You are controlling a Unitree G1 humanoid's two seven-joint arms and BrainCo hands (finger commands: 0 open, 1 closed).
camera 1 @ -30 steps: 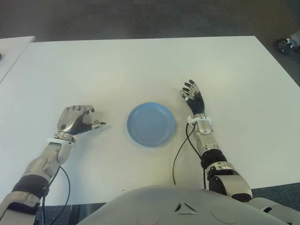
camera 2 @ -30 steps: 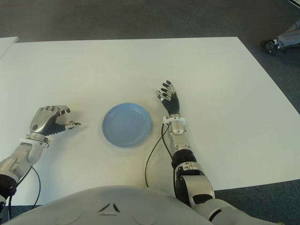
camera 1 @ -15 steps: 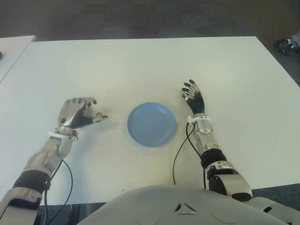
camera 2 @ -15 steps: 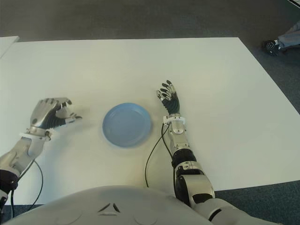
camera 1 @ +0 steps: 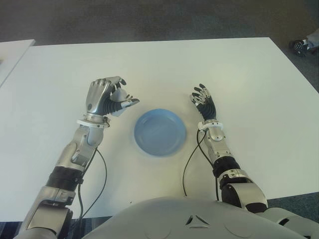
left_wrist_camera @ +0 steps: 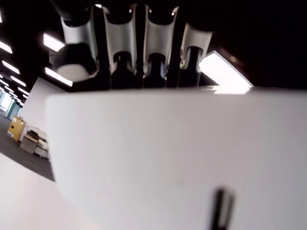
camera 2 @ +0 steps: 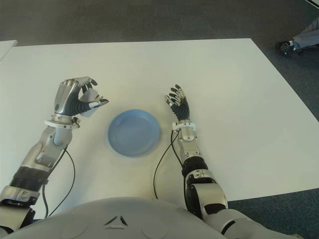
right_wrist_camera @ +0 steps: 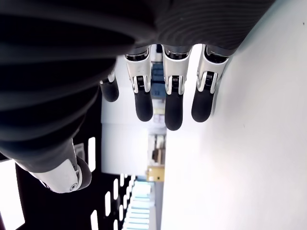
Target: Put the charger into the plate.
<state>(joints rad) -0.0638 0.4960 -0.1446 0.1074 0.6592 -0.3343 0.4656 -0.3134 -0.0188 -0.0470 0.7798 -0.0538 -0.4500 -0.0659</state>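
Both hands flank the blue plate point(camera 1: 160, 132) on the white table point(camera 1: 239, 69): left hand point(camera 1: 105, 97) clutches the white charger point(camera 1: 117, 96), right hand point(camera 1: 204, 101) lies spread.

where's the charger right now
The white charger is gripped in the left hand, raised just left of the blue plate; the right hand shows open on the plate's right.

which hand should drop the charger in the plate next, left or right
Left, most likely. The left hand already grips the white charger, raised just off the left rim of the blue plate. The right hand shows open and holding nothing on the plate's right side.
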